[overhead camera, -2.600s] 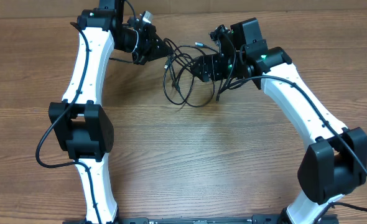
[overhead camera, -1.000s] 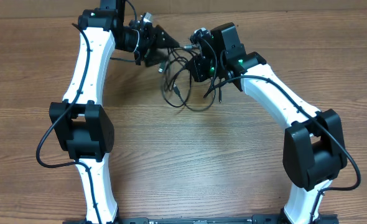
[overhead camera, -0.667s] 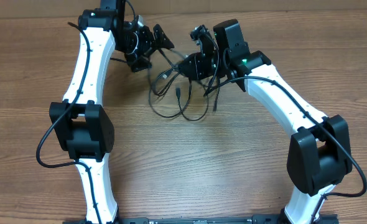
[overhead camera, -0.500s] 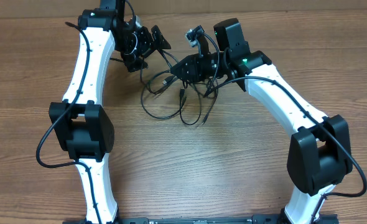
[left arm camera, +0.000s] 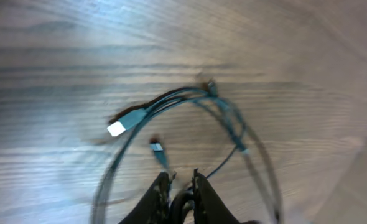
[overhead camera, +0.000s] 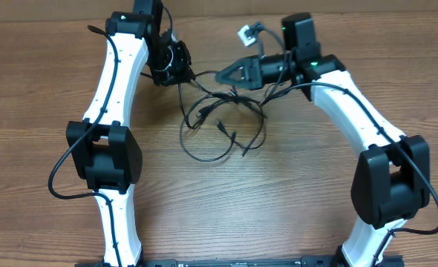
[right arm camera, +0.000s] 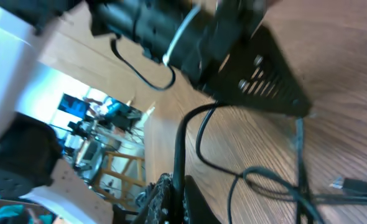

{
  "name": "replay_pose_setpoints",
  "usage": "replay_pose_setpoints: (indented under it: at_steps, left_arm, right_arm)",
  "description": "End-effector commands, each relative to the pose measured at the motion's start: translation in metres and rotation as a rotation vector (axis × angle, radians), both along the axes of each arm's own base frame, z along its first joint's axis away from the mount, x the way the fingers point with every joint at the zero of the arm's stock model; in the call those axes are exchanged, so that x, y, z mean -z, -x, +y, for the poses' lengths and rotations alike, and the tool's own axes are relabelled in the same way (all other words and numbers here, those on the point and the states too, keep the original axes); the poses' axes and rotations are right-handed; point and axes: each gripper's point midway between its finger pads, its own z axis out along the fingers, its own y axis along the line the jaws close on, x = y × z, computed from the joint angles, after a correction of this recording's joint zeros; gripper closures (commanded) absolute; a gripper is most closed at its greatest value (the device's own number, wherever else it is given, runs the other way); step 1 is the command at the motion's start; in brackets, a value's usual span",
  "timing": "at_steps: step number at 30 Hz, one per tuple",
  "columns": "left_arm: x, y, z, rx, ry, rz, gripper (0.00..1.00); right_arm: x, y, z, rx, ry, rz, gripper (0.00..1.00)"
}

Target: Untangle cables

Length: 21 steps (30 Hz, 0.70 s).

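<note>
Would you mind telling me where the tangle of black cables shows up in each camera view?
Overhead: cable tangle, upper centre of the picture.
Left wrist: its loops cross the middle.
Right wrist: from bottom centre spreading to the lower right.
Shared landmark: the wooden table under it.

No legible txt, labels, brand names, nos. or signs in any view, incl. near either set of fingers. Wrist views too blurred to make out any fine print.
</note>
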Motion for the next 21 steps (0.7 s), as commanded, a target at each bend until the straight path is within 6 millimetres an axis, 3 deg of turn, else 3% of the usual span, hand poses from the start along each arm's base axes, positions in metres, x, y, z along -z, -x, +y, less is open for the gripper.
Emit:
replay_pose_setpoints:
  at_steps: [1,3,6,8,14,21]
  left_arm:
    - [0.003,0.002,0.011,0.044,-0.065,-0.023,0.81]
    - [0.003,0.003,0.011,0.050,-0.065,-0.024,0.66]
    - [0.000,0.000,0.007,0.050,-0.044,-0.038,0.28]
    - [-0.003,-0.004,0.001,0.057,-0.009,-0.055,0.17]
    - [-0.017,-0.004,-0.021,0.088,0.132,-0.071,0.13]
    - [-0.022,0.011,-0.048,0.139,0.197,-0.034,0.15]
  right_arm:
    - [-0.033,0.005,-0.018,-0.024,-0.073,-0.023,0.96]
    - [-0.033,0.001,-0.024,-0.007,-0.073,-0.007,0.96]
    - [-0.033,0.000,-0.025,-0.003,-0.073,-0.006,0.96]
    - [-0.033,0.002,-0.023,-0.009,-0.073,-0.003,0.96]
    - [-0.033,0.015,-0.004,-0.057,-0.073,-0.002,0.96]
    - [-0.036,0.029,0.018,-0.114,-0.082,-0.031,0.96]
